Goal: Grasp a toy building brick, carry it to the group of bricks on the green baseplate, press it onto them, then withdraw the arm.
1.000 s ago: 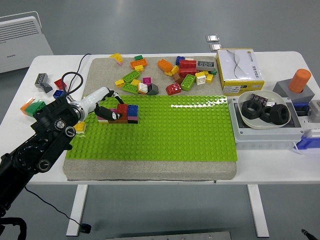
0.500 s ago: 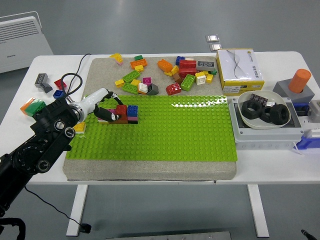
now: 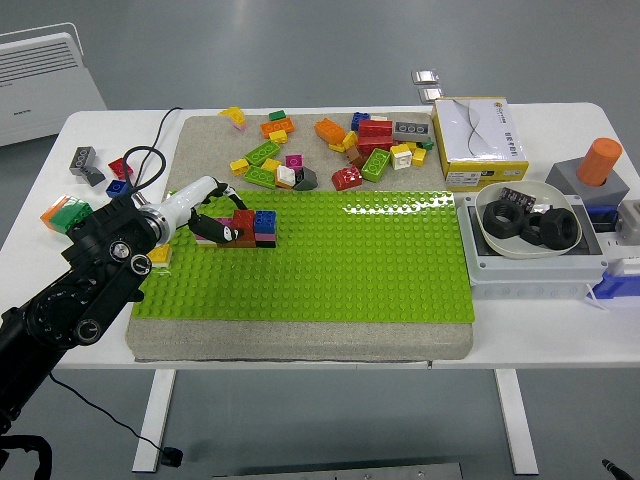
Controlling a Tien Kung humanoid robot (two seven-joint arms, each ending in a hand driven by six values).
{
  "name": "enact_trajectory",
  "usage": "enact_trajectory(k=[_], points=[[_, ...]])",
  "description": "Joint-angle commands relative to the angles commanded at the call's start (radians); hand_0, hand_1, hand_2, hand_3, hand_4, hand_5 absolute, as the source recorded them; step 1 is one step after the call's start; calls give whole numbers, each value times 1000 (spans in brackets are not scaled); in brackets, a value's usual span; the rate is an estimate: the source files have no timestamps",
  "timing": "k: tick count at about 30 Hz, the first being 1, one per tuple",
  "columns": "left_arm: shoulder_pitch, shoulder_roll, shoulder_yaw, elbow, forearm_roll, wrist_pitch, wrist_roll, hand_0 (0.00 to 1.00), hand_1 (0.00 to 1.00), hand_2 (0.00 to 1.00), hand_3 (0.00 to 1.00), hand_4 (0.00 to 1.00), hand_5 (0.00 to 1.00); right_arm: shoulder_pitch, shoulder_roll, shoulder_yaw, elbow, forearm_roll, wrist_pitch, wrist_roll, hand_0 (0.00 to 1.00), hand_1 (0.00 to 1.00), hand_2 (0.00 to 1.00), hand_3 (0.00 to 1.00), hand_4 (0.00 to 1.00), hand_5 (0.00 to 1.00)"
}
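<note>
Grey floor surrounds a white worktop, with a white panel heater at the far left corner. From the head view, the only one given, a green baseplate lies on a pale slab. Behind it a scatter of loose bricks covers the slab's far strip. A few more bricks sit off the slab at the left. To the right are a yellow and white box, a bowl of black rings on a grey case, and an orange cylinder.

Reaching in from the left, the left hand has its fingers curled down against the group of bricks near the baseplate's left far corner. A red brick lies under the fingertips, touching the blue one beside it. Whether the fingers grip it or only press on it cannot be told. Only the tip of the right gripper shows, at the bottom right corner.

Judging from this, the risk is at the release. If the red brick is not fully seated, pulling the arm back could lift it or tip it off the studs. Any sideways drag of the fingers could shove the small stack askew. A careless withdrawal might also catch the black cable lying by the forearm.
</note>
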Motion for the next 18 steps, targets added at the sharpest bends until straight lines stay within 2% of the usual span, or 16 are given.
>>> enact_trajectory(k=[5,6,11,12,18], points=[[-1,0,-1,0,0,-1,-3,920,964,949,606,518,2,1,0,2,0,-1,0,0,517,618,718,803,886,948],[-1,0,-1,1,0,-1,-3,920,965,949,650,547,2,1,0,2,0,-1,0,0,517,616,718,803,880,944],[-4,0,-1,3,0,-2,-4,920,965,949,650,547,2,3,-1,2,0,-1,1,1,517,616,718,803,880,944],[-5,1,0,3,0,-2,-4,920,969,953,692,584,2,3,-1,3,0,-1,1,1,517,616,718,803,871,932],[-9,6,12,7,-3,-9,-2,920,970,956,688,592,2,3,-1,4,0,2,1,1,517,615,718,802,867,923]])
